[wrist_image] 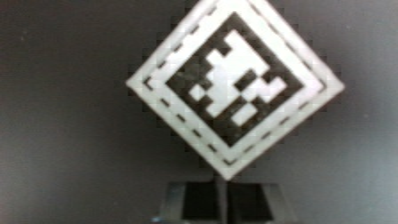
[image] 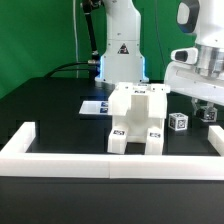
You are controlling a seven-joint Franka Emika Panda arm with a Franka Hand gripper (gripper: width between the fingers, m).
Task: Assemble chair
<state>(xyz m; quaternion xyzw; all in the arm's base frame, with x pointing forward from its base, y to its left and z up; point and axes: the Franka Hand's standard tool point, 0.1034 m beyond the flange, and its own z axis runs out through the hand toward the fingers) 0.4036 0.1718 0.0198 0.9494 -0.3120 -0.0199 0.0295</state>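
Wrist view shows a tagged part (wrist_image: 228, 85) close; the gripper (image: 206, 106) hangs beside it, three o'clock from the chair (image: 133, 120); its fingers are nearly shut.

Bright even exterior, dim blurred wrist view

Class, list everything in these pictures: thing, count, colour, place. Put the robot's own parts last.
chair: one, part-built, white, tagged, mid-table.
small tagged block: one, white, apart, at the exterior view's right of the chair.
another small part: one, white, beside the gripper's fingers.
marker board: one, white, flat behind the chair.
border wall: one, white, table's near edge.
table: one, black.
arm: one, white, exterior view's upper right.
gripper: one, dark, beside that part; nearly shut.
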